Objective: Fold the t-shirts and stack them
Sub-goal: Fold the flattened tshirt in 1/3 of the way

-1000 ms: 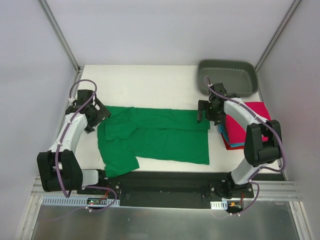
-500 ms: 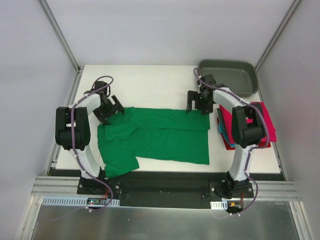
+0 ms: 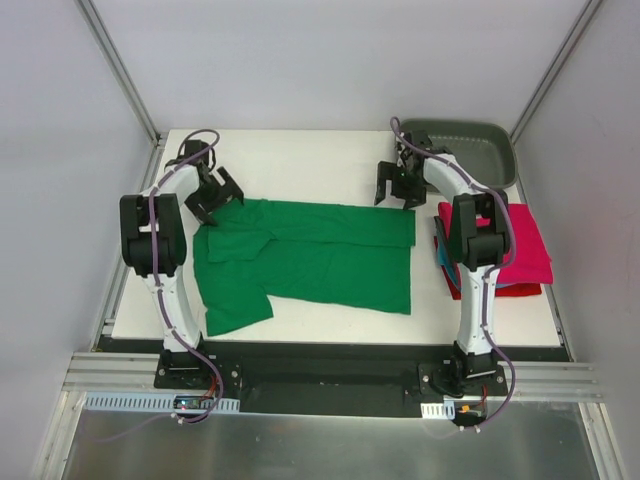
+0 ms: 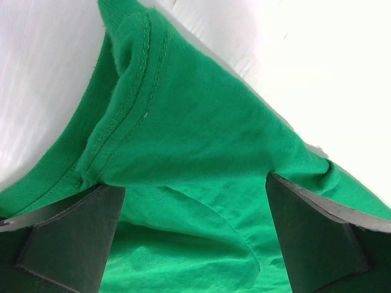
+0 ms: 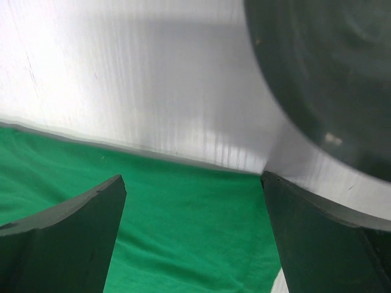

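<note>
A bright green t-shirt (image 3: pixel 310 255) lies partly folded across the middle of the white table, collar end to the left. My left gripper (image 3: pixel 213 197) is open over its far left corner; the left wrist view shows the folded green shoulder between my wide-apart fingers. My right gripper (image 3: pixel 397 193) is open over the shirt's far right corner; the right wrist view shows the green cloth edge (image 5: pixel 195 213) between my fingers. A stack of folded shirts (image 3: pixel 515 250), crimson-pink on top with teal and red beneath, lies at the right.
A grey plastic tray (image 3: pixel 470 150) stands at the far right corner, close behind the right gripper; its rim shows in the right wrist view (image 5: pixel 324 73). White table (image 3: pixel 300 165) lies beyond the shirt. The enclosure walls stand close on both sides.
Both arms have swung toward the far side of the table, and the green shirt has shifted a little farther back with its far edge straightened. Both grippers stay open.
</note>
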Motion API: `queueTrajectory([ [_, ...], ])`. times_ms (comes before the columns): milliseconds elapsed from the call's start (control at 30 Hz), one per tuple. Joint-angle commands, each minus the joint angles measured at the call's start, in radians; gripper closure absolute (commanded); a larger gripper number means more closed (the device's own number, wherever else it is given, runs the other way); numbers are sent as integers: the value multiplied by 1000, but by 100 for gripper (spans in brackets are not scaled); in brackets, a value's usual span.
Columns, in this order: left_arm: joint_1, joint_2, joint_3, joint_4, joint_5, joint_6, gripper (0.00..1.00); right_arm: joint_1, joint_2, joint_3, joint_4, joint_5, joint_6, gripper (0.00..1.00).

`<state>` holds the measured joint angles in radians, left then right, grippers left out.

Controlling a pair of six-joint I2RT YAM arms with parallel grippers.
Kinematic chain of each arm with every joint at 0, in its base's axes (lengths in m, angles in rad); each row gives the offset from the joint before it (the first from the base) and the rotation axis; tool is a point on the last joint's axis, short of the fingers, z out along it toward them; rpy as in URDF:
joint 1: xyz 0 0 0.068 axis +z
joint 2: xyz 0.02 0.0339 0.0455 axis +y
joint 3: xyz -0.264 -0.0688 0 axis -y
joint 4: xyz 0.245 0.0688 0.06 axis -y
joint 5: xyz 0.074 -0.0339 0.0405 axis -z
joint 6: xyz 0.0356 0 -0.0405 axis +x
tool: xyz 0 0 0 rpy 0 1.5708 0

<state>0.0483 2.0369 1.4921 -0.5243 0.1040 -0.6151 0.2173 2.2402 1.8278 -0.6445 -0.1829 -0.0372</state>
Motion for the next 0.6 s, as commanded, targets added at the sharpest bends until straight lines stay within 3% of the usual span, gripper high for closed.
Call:
queueTrajectory([
  [0, 15, 94, 101, 0, -12, 0, 1, -7, 39, 138, -53, 48, -70, 4],
  [133, 18, 106, 210, -42, -35, 9, 1, 2, 24, 284, -138, 56, -121, 4],
  [267, 16, -10, 217, -72, -76, 41, 1, 50, -120, 164, -107, 92, -129, 4],
  [433, 15, -294, -30, -72, -193, 6, 1, 114, -319, -146, -28, 111, -32, 4],
  [567, 15, -573, -404, -62, -237, -109, 1, 180, -513, -470, 113, 122, 35, 4],
])
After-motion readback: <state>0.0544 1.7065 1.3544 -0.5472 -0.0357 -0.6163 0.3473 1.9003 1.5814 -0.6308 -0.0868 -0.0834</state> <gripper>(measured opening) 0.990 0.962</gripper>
